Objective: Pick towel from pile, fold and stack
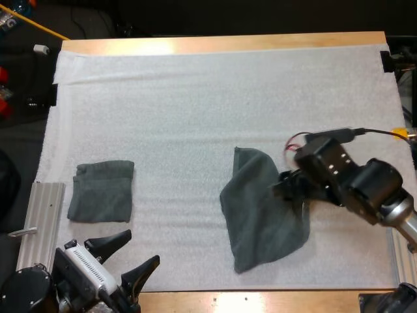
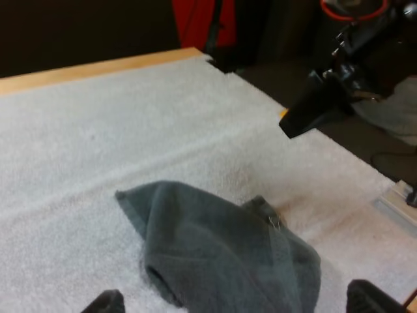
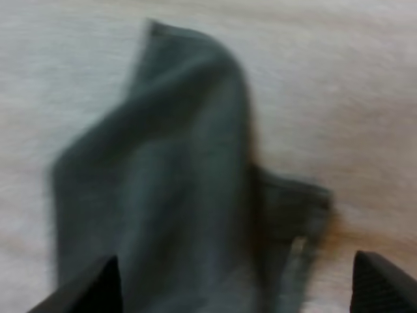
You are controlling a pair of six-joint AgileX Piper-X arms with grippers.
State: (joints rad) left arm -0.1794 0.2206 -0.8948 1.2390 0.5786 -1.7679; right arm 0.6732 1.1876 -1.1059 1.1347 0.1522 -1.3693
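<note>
Crumpled towel [image 1: 260, 212] on the white mat [image 1: 208, 98], between the mat's centre and right edge, reaching almost to the near edge. Long axis running far to near, with a narrow peak at the far end and a broad body nearer. Right gripper [image 1: 285, 188] high over the towel's right side, fingers spread wide and clamped on nothing, pointing across the long axis. Judged the nearer arm for the pick. Left gripper [image 1: 128, 255] at the near left corner, fingers likewise apart, well clear of this towel and near the folded towel [image 1: 101, 191] by the left edge. High view: both towels and their separation. Right wrist view: a raised ridge and a lower side flap beneath the spread fingers, relief flattened from above.
</note>
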